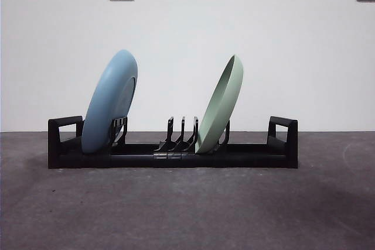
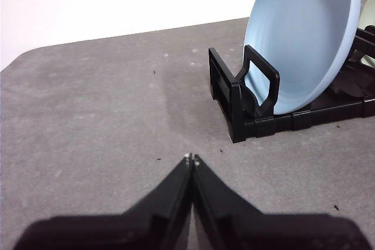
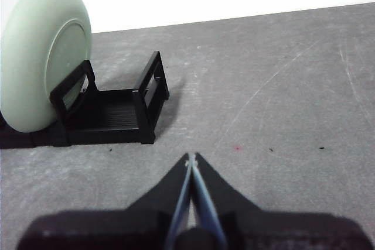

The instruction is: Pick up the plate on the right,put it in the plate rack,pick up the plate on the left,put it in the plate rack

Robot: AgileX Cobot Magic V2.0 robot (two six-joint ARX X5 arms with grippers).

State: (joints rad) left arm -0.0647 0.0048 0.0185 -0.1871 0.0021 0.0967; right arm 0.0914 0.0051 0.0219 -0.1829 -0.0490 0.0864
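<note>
Both plates already stand tilted in the rack (image 1: pixel 258 157), which runs across the table: the blue plate (image 1: pixel 110 102) at the left end, the green plate (image 1: pixel 220 105) right of centre. The left gripper (image 2: pixel 191 159) and right gripper (image 3: pixel 191 157) sit closed and empty over bare table, each off its own end of the rack, so no further pick seems needed. No readable writing shows.

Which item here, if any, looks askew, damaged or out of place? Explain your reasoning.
Nothing stands out. The blue plate and the green plate both stand on edge in the plate rack, leaning the same way against its prongs. Neither shows damage. The left gripper and right gripper sit shut, apart from the rack.
</note>
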